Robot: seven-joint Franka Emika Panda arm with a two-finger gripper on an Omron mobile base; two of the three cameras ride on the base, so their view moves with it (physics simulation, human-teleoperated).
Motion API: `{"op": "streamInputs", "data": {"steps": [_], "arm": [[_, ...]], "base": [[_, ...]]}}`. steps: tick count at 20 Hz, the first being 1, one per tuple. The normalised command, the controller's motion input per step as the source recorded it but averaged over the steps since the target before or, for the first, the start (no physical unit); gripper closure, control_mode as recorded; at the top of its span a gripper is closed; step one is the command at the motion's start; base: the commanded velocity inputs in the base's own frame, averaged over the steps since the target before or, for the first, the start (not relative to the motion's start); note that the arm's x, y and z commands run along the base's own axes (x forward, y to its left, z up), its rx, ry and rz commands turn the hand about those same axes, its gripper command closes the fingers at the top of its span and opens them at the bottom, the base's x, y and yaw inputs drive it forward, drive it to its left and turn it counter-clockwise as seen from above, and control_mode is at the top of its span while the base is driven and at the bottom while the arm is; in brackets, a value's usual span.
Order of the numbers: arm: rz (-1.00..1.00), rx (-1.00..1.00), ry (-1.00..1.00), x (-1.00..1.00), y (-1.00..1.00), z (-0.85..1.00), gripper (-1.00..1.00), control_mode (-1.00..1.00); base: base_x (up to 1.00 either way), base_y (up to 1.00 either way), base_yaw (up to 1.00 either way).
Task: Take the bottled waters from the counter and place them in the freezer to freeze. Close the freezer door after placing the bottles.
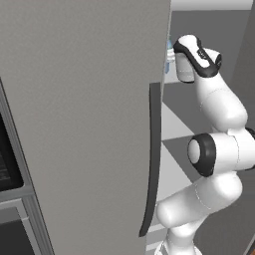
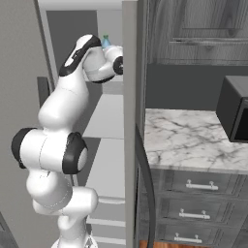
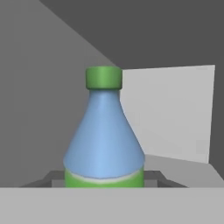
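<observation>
A blue bottled water (image 3: 104, 140) with a green cap stands upright, close in the hand view, against grey inner walls. My gripper (image 2: 112, 54) is shut on it, reaching high into the open freezer (image 2: 72, 29); the bottle's green cap (image 2: 105, 38) pokes up above the hand. The freezer door (image 1: 84, 124) stands swung open on the left, with its long dark handle (image 1: 154, 149) toward the arm. In the left base view my gripper (image 1: 172, 62) sits just past the door's edge. The counter (image 2: 193, 140) lies to the right, with no bottle on the part in view.
White shelves (image 2: 109, 116) step down inside the compartment below the hand. A grey upright panel (image 2: 130, 145) with a dark handle separates it from the counter. A dark appliance (image 2: 235, 111) sits on the counter above drawers (image 2: 198, 186). Dark cabinets (image 2: 203, 29) hang overhead.
</observation>
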Motion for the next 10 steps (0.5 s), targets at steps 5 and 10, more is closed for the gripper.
{"op": "streamInputs", "data": {"steps": [5, 10], "arm": [[0.07, 0.0, 0.01, 0.5, 0.0, -0.14, 1.0, -1.0], [0.11, 0.0, 0.01, 0.41, 0.0, -0.2, 1.0, -1.0]], "base": [[0.0, 0.0, 0.0], [0.0, 0.0, 0.0]]}}
